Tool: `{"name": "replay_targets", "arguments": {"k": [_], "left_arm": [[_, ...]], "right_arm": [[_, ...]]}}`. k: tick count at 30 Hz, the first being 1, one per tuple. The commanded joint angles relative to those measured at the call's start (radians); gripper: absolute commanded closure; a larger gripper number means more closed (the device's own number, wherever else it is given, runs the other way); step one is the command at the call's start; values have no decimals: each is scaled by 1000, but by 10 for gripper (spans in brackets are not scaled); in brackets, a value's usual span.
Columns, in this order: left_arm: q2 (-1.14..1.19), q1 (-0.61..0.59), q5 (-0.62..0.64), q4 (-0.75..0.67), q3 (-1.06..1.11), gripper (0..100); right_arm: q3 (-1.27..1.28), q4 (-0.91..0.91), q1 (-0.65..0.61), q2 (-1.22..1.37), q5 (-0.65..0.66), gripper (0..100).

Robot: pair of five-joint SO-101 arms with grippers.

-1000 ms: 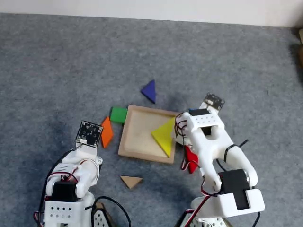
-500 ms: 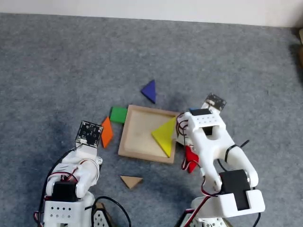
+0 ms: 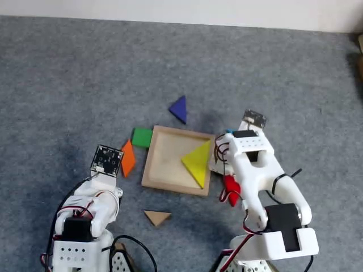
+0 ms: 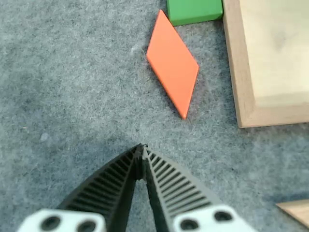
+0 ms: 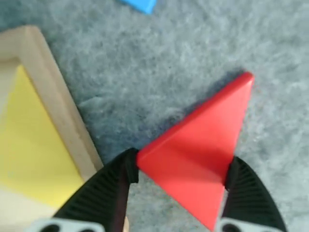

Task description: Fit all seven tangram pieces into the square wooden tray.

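Toward the near left corner of the bench point(image 3: 68, 68), the left claw point(image 4: 141, 153), tips pressed together on nothing, over bare grey covering. Just past it toward the far edge, an orange parallelogram point(image 4: 172, 70), flat on the covering, near the left rim of the square wooden tray point(image 3: 148, 170) but apart from it. Beyond the orange piece, a green square point(image 3: 142, 137), up against the tray's far left corner. On the near side of the tray and well apart from it, a tan triangle point(image 3: 157, 216), flat. Around the middle of the bench, the tray itself, most of its floor bare. Past its far rim, apart, a dark blue triangle point(image 3: 179, 109). Inside the tray, a yellow triangle point(image 3: 198, 161), lying along the right rim. Just outside that rim, the right claw point(image 5: 182, 163), clamped on a red triangle point(image 5: 198, 145), one finger on each side of the piece, one red corner pointing away from the tray; whether lifted off the covering or resting on it, impossible to tell. Farther toward the far edge, a light blue piece point(image 5: 140, 4) on the grey, mostly cut off.
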Motion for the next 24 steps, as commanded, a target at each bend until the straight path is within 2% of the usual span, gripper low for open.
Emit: {"name": "replay_targets", "arguments": {"k": [1, 4, 13, 24], "left_arm": [[-53, -13, -8, 6, 21, 994], [-53, -13, -8, 6, 21, 994], [-53, -13, -8, 6, 21, 994], [-53, -13, -8, 6, 21, 994]], "right_arm": [[-4, -5, 24, -19, 83, 837], [-5, -5, 22, -38, 140, 875], [-5, 50, 21, -219, 249, 878], [-56, 91, 22, -248, 252, 874]]}}
